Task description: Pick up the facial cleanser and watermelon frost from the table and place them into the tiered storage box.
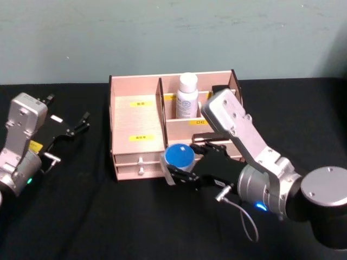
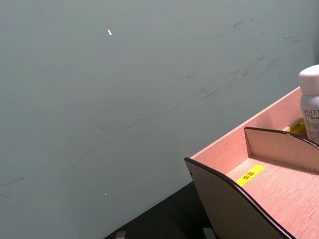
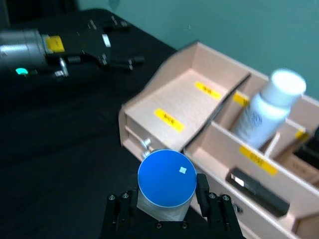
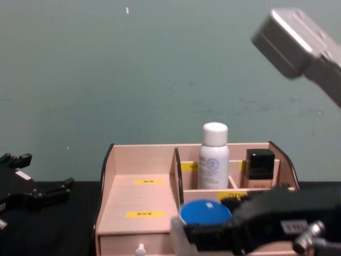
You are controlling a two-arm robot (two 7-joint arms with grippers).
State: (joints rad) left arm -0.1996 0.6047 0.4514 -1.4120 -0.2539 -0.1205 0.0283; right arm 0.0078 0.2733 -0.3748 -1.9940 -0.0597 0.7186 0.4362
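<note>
The watermelon frost (image 1: 179, 156), a squat jar with a blue lid, sits between the fingers of my right gripper (image 1: 179, 163), which is shut on it just in front of the tiered storage box (image 1: 135, 127), near the drawers. In the right wrist view the blue lid (image 3: 166, 179) lies close to the box's front corner (image 3: 130, 117). The facial cleanser (image 1: 187, 96) stands upright in a back compartment of the box, also seen from the chest (image 4: 213, 156). My left gripper (image 1: 84, 123) hangs open over the table, left of the box.
A black-capped bottle (image 4: 260, 165) stands in the back right compartment beside the cleanser. A flat black item (image 3: 256, 189) lies in the front right compartment. The wide left compartment (image 1: 138, 122) holds nothing. Black cloth covers the table (image 1: 81, 216).
</note>
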